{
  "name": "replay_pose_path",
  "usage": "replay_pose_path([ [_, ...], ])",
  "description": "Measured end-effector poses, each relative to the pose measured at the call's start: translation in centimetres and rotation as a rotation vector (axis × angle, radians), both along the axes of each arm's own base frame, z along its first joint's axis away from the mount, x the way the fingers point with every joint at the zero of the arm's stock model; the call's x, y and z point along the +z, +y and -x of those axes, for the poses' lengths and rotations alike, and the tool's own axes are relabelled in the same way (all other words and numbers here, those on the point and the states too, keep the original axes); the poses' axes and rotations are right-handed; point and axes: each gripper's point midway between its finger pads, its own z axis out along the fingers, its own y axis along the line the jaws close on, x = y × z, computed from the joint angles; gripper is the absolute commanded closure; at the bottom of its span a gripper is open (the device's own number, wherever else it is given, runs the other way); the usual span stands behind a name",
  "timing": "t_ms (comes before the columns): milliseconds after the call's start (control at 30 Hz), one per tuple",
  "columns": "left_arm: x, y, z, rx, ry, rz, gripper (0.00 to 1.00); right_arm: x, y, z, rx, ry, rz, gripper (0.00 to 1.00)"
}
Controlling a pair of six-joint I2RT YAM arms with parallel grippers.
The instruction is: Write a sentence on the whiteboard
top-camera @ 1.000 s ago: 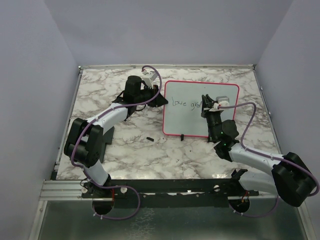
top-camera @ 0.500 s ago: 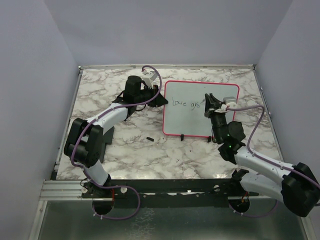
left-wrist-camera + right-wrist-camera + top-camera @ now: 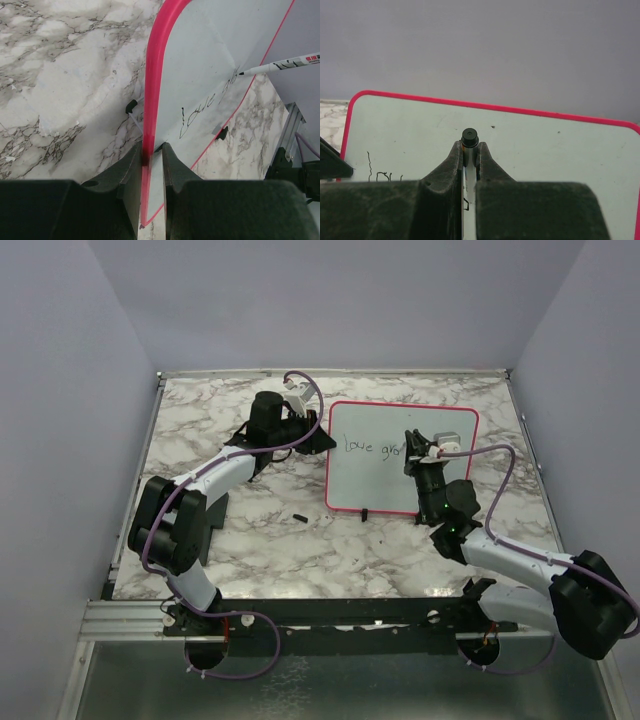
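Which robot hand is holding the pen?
The right gripper: it is shut on the marker, whose tip is at the whiteboard. The left gripper only clamps the whiteboard's pink edge.

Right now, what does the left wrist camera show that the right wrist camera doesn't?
Left wrist only: the left gripper pinching the whiteboard by its pink edge, a black clip, and the marker with its tip at the end of the writing. Right wrist only: the right gripper shut on the marker, seen from its back end. Both: the whiteboard's white face and part of the writing.
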Motion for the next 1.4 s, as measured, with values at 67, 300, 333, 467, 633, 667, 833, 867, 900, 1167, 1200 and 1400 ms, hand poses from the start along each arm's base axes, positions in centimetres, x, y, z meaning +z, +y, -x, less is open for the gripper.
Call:
replay_pose_path([
  [67,0.00,0.00,0.00,0.000,0.000,0.000,0.96,0.20,-0.06,0.02,-0.003,-0.007,-0.003,0.99],
  [300,0.00,0.00,0.00,0.000,0.000,0.000,0.96,0.36,-0.11,0.03,-0.005,-0.012,-0.007,0.99],
  [333,0.00,0.00,0.00,0.000,0.000,0.000,0.96,0.37,-0.12,0.03,-0.005,-0.013,-0.008,0.99],
  [467,0.00,0.00,0.00,0.000,0.000,0.000,0.96,0.69,-0.19,0.05,-0.008,-0.026,-0.011,0.99],
  [633,0.00,0.00,0.00,0.000,0.000,0.000,0.96,0.79,-0.33,-0.11,-0.022,-0.037,-0.009,0.99],
  [667,0.00,0.00,0.00,0.000,0.000,0.000,0.96,0.71,-0.34,-0.16,-0.025,-0.036,-0.005,0.99],
  [833,0.00,0.00,-0.01,0.000,0.000,0.000,0.96,0.62,-0.29,-0.43,-0.033,-0.040,0.001,0.99],
  [867,0.00,0.00,-0.01,0.000,0.000,0.000,0.96,0.64,-0.28,-0.50,-0.036,-0.040,0.002,0.99],
  [900,0.00,0.00,-0.01,0.000,0.000,0.000,0.96,0.66,-0.27,-0.56,-0.038,-0.041,0.003,0.99],
  [1167,0.00,0.00,-0.01,0.000,0.000,0.000,0.96,0.65,-0.47,-0.62,-0.051,-0.039,-0.003,0.99],
  [1200,0.00,0.00,-0.01,0.000,0.000,0.000,0.96,0.64,-0.49,-0.60,-0.051,-0.038,-0.005,0.99],
  [1400,0.00,0.00,0.00,0.000,0.000,0.000,0.96,0.33,-0.87,-0.17,-0.052,-0.030,-0.012,0.99],
])
